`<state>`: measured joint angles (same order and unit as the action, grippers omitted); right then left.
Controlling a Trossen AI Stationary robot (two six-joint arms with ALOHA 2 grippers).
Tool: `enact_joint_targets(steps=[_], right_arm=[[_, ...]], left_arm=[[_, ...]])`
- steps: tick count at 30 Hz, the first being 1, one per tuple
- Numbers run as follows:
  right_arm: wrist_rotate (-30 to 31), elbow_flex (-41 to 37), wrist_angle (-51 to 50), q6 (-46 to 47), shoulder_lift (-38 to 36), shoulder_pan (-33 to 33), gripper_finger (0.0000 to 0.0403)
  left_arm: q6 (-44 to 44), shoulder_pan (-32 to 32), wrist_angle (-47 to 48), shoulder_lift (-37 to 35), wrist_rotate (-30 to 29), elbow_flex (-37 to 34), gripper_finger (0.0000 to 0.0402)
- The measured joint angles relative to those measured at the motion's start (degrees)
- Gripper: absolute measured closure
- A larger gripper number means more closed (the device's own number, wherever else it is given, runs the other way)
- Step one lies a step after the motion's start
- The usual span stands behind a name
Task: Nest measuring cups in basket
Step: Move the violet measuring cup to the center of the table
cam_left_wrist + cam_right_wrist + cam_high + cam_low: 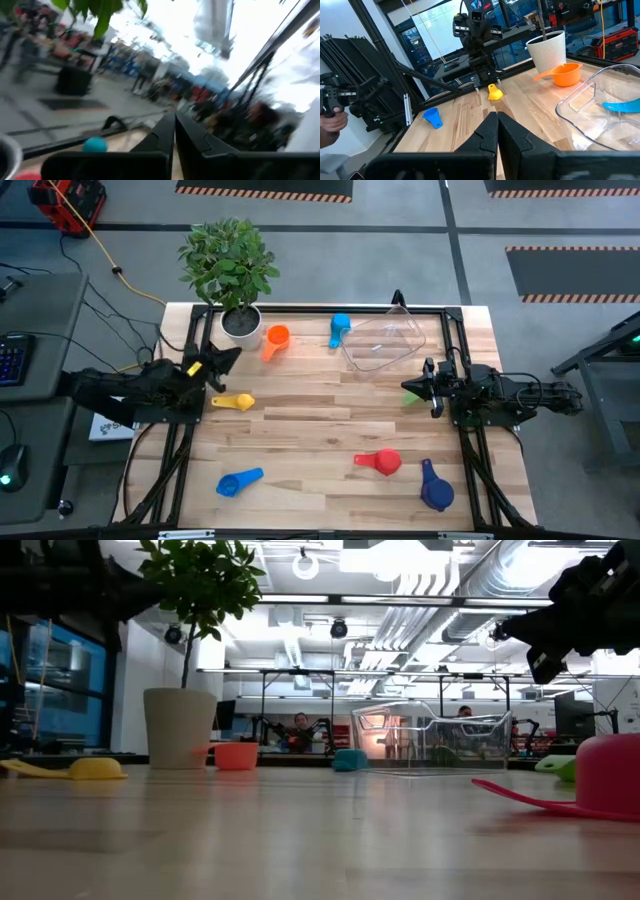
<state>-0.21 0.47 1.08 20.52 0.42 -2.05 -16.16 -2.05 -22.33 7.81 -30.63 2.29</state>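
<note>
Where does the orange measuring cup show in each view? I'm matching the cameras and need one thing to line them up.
High view: orange measuring cup at the far edge, beside the white plant pot.
Low view: small, just right of the pot's base.
Left wrist view: cannot tell.
Right wrist view: in front of the pot, beside the clear basket.
Shared landmark: the pot.

cups: 7 [276, 338] | basket: 1 [384, 340] | plant pot: 1 [241, 323]

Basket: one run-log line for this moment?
basket: empty | cups: all loose on table | left gripper: nearly shut, moving | right gripper: shut, idle | nesting: not started
</note>
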Motion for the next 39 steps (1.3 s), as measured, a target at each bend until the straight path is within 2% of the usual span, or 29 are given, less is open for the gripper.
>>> enact_joint_targets(steps=[4,7,10,13,17,23,31,33,35,37,39], right_arm=[[0.0,0.0,0.0,0.0,0.0,0.0,0.0403],[0.0,0.0,0.0,0.0,0.0,0.0,0.0403],[0.0,0.0,0.0,0.0,0.0,0.0,0.0403],[0.0,0.0,0.0,0.0,0.0,0.0,0.0403],[0.0,0.0,0.0,0.0,0.0,0.0,0.0403],[0.0,0.0,0.0,0.0,0.0,0.0,0.0403],[0.0,0.0,0.0,0.0,0.0,0.0,0.0403],[0.0,0.0,0.0,0.0,0.0,0.0,0.0403],[0.0,0.0,0.0,0.0,0.0,0.0,0.0403],[0.0,0.0,0.0,0.0,0.0,0.0,0.0403],[0.0,0.0,0.0,0.0,0.0,0.0,0.0403]], left_arm=[[0.4,1.7,-0.2,11.9,1.0,4.3,0.0356],[3.8,2.3,0.7,22.8,2.5,9.2,0.0319],[7.6,2.8,4.5,32.1,1.0,14.9,0.0278],[7.2,3.5,10.1,38.9,0.3,21.1,0.0242],[5.8,4.0,16.3,45.2,2.7,26.2,0.0210],[5.8,4.0,15.8,49.4,7.6,27.4,0.0195],[8.8,4.0,15.8,48.3,7.9,26.9,0.0199],[10.1,4.0,10.0,47.7,8.0,24.0,0.0200],[10.7,4.0,0.0,47.4,9.1,19.5,0.0200],[10.9,4.1,-11.2,47.4,12.1,14.3,0.0200],[10.0,4.4,-17.7,47.4,16.7,10.8,0.0200]])
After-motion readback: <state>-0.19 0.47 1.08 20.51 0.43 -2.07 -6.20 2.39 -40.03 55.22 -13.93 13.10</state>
